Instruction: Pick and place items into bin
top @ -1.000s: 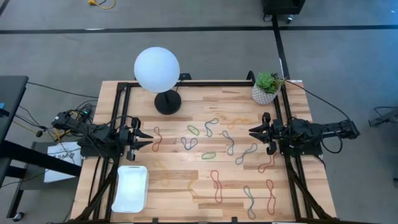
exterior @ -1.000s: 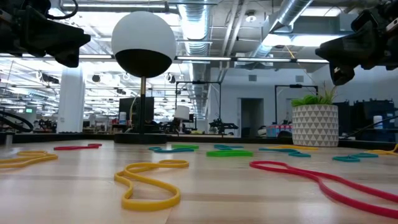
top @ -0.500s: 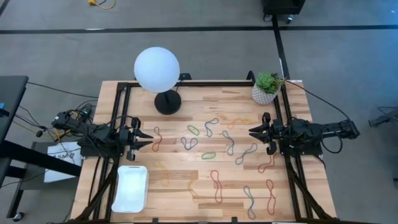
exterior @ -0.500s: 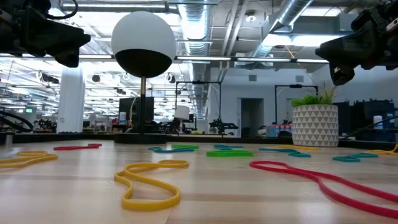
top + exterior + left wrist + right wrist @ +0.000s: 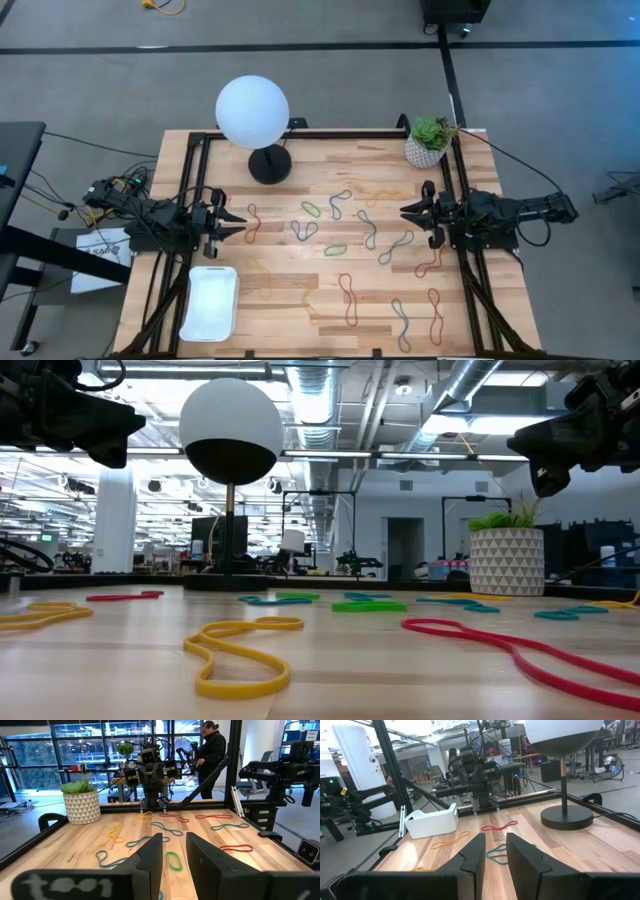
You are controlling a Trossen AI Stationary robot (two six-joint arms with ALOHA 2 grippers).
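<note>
Many thin rubber bands [image 5: 347, 298] in red, green, blue-grey, yellow and orange lie flat and scattered over the middle and right of the wooden table; a yellow one [image 5: 240, 655] and a red one [image 5: 500, 645] lie nearest the low camera. The white bin [image 5: 210, 302] sits on the table near its near-left corner and also shows in the right wrist view [image 5: 432, 820]. My left gripper [image 5: 238, 224] hovers open above the table's left side, beyond the bin. My right gripper [image 5: 412, 218] hovers open above the right side. They point at each other, and both are held above the bands [image 5: 174, 840] [image 5: 495, 840].
A white globe lamp [image 5: 253, 112] on a black round base stands at the far left-centre. A potted plant [image 5: 428, 143] stands at the far right corner. Black frame rails [image 5: 186, 200] run along the table's left, right and far sides. A person [image 5: 212, 755] stands beyond the table.
</note>
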